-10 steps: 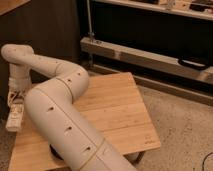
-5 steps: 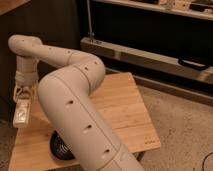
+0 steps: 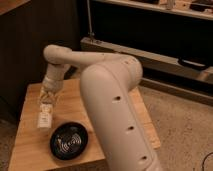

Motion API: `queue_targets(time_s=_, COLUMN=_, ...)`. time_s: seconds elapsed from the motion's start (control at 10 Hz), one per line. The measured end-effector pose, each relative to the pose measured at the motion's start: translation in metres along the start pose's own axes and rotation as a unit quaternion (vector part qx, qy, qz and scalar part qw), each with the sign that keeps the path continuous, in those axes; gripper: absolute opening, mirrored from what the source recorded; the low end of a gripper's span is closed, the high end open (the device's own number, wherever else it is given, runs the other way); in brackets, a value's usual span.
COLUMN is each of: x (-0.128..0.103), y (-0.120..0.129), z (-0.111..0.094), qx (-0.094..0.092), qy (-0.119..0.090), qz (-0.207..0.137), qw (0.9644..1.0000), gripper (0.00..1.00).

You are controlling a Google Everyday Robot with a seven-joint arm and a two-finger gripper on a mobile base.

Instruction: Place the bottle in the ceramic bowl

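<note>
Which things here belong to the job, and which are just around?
Job:
- bottle, held in the gripper above the table's left side
- bowl, on the table near its front edge, right of the bottle

Just around:
- wooden table
- metal rack behind

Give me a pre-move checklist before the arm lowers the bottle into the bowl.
1. Bottle held: ok. The gripper is shut on the bottle, which hangs below it, roughly upright.
2. Bottle clear of the table: cannot tell; its lower end looks close to the wood.
3. Bottle over the ceramic bowl: not ok. It sits to the bowl's upper left, outside the rim.
4. Bowl free to receive: ok. Nothing lies inside it.
5. Bowl placement: ok. It rests flat near the table's front edge.
6. Path from bottle to bowl: ok. Nothing stands between them.
</note>
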Motion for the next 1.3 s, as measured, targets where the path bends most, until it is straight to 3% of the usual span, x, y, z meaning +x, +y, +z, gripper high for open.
queue_targets(time_s=0.1, x=0.010, y=-0.024, z=-0.004, qx=-0.014, qy=-0.002, qz=-0.008, qw=0.9999, gripper=0.00)
queue_targets(time_s=0.2, x=0.013, y=-0.033, z=-0.005, qx=-0.020, qy=-0.003, qz=-0.014, qw=0.9997, gripper=0.00)
queue_targets(time_s=0.4, x=0.012, y=-0.044, z=-0.010, qx=-0.033, qy=-0.008, qz=-0.031, qw=0.9989, gripper=0.00)
queue_targets(time_s=0.5, x=0.008, y=-0.044, z=-0.011, qx=-0.043, qy=-0.011, qz=-0.056, qw=0.9974, gripper=0.00)
queue_targets(time_s=1.0, x=0.026, y=-0.029, z=0.004, qx=-0.050, qy=-0.003, qz=-0.136, qw=0.9894, gripper=0.00)
queue_targets(time_s=1.3, x=0.045, y=-0.045, z=0.003, qx=-0.046, qy=0.009, qz=-0.147, qw=0.9880, gripper=0.00)
